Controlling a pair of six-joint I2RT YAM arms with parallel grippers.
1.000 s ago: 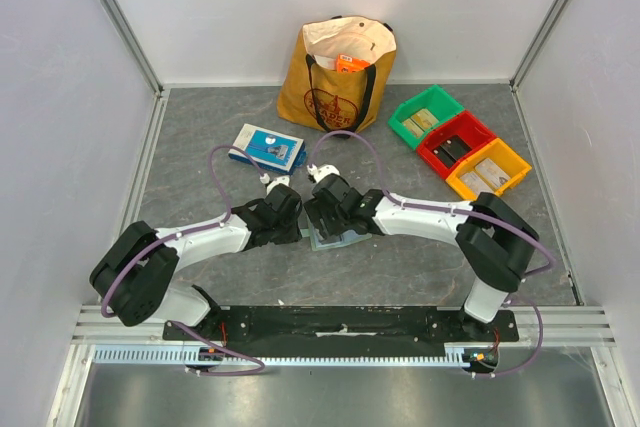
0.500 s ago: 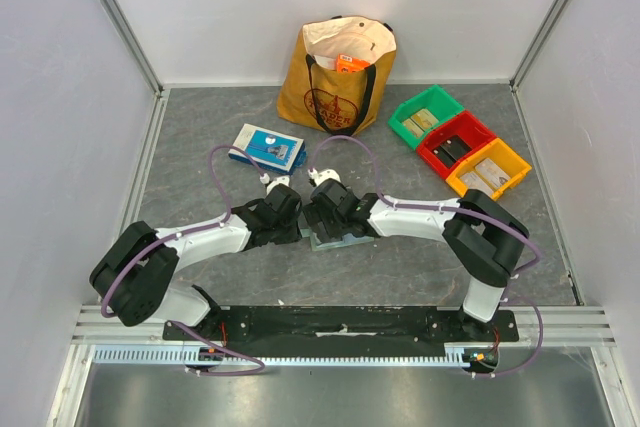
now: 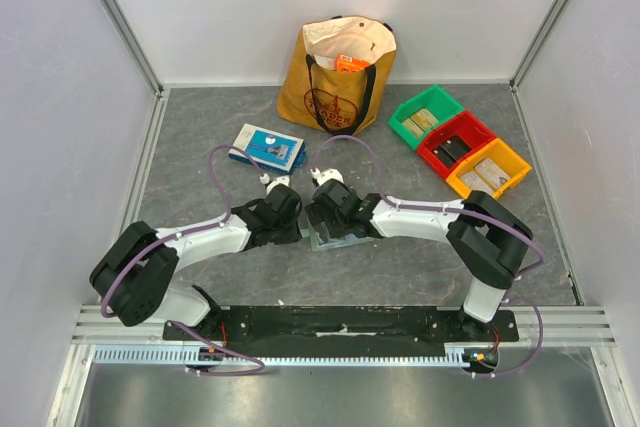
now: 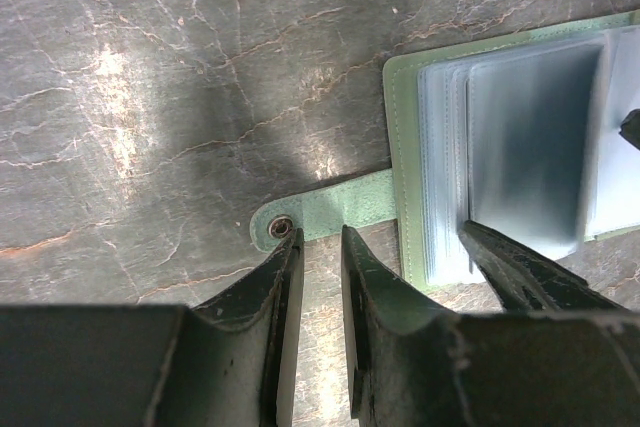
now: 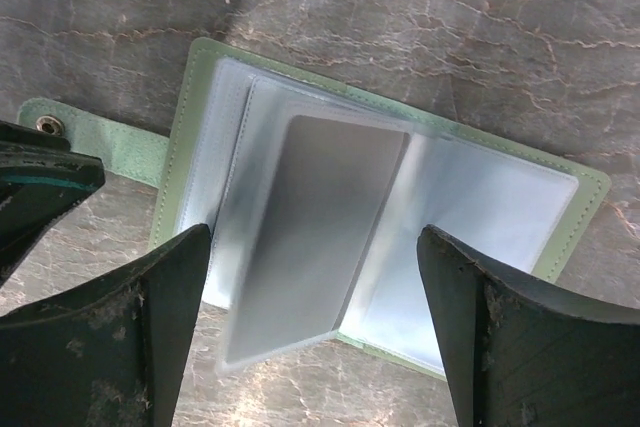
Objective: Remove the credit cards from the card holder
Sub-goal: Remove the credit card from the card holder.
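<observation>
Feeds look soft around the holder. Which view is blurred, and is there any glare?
Right wrist: the lifted pocket leaf is motion-smeared, while the rest of the holder is sharp. Left wrist: the same leaf is smeared, and there is bright glare on the table at upper left with a shadow beside it. Top external: evenly lit and sharp, but the arms cover the holder.

The card holder (image 5: pixel 470 212) is covered in a matt, pale green, leather-like material, stitched along the edge. It is lined with glossy clear plastic pockets (image 4: pixel 520 137). Its strap (image 4: pixel 345 212) is fitted with a shiny metal snap (image 4: pixel 283 228). The table (image 4: pixel 180 67) is finished like veined grey stone, with a faint sheen.
</observation>
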